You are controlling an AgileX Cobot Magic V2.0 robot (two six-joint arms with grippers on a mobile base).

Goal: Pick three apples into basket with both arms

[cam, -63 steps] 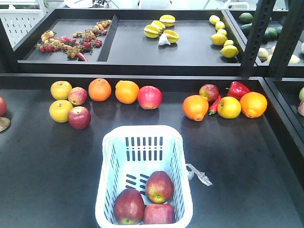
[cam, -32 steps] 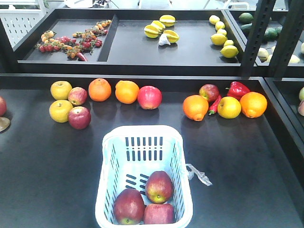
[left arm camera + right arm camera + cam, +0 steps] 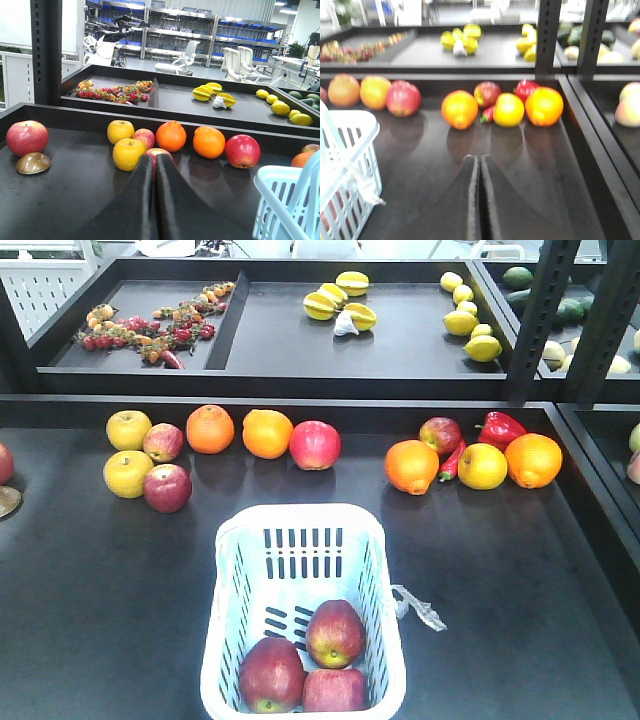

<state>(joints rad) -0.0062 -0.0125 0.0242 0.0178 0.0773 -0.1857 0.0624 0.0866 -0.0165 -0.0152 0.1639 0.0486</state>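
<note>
Three dark red apples lie in the pale blue-white basket (image 3: 232, 540) at its near end: one at the left (image 3: 270, 673), one at the right (image 3: 335, 690), one just behind the right one. The basket's corner shows in the left wrist view (image 3: 280, 195) and the right wrist view (image 3: 350, 150). My left gripper (image 3: 154, 159) is shut and empty above the table, pointing at the fruit row. My right gripper (image 3: 478, 160) is shut and empty, right of the basket. Neither arm shows in the front view.
Loose fruit lies in a row behind the basket: yellow apples (image 3: 128, 473), oranges (image 3: 267, 433), a bright red apple (image 3: 315, 444), a red pepper (image 3: 500, 427). A clear plastic scrap (image 3: 420, 610) hangs off the basket's right side. Raised trays (image 3: 400, 350) and a black post (image 3: 540, 320) stand behind.
</note>
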